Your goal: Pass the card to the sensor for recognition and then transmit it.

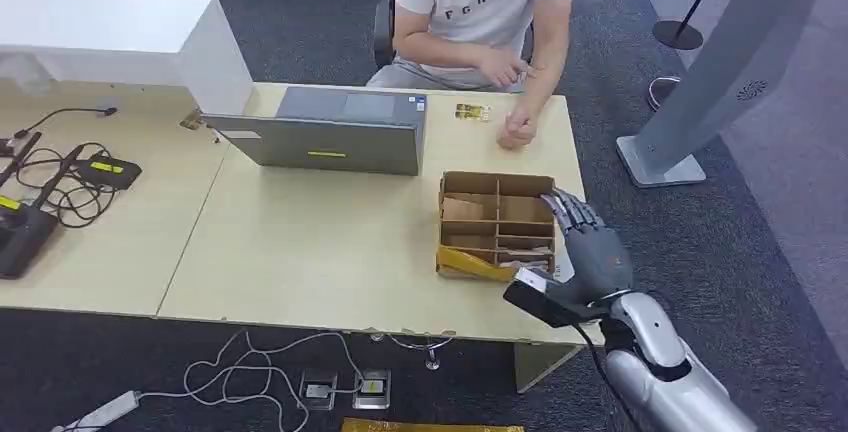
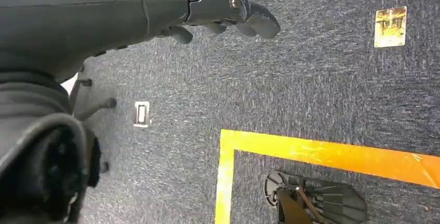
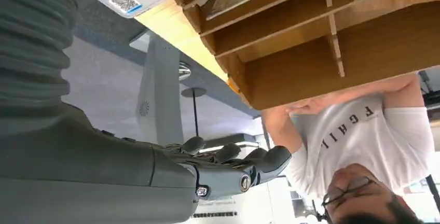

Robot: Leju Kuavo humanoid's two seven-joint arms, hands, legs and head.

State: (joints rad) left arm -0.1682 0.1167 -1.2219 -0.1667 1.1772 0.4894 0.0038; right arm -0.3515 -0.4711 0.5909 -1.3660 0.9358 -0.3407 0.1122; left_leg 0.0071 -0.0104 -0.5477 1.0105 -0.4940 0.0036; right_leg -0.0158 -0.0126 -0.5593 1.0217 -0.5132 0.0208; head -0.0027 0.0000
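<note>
Right hand [image 1: 585, 252] parked beside the cardboard organizer [image 1: 497, 224], nothing picked up yet.
Fingers are loosely spread and empty, probably lining up to reach in for a card; can't tell which compartment has it. Organizer sits near the table's [image 1: 300, 252] front right corner. Left hand [image 2: 228, 11] hangs over the floor, fingers loose, empty.

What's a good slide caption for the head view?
Right hand hovers open beside the divided cardboard box on the table, a seated person opposite.
</note>
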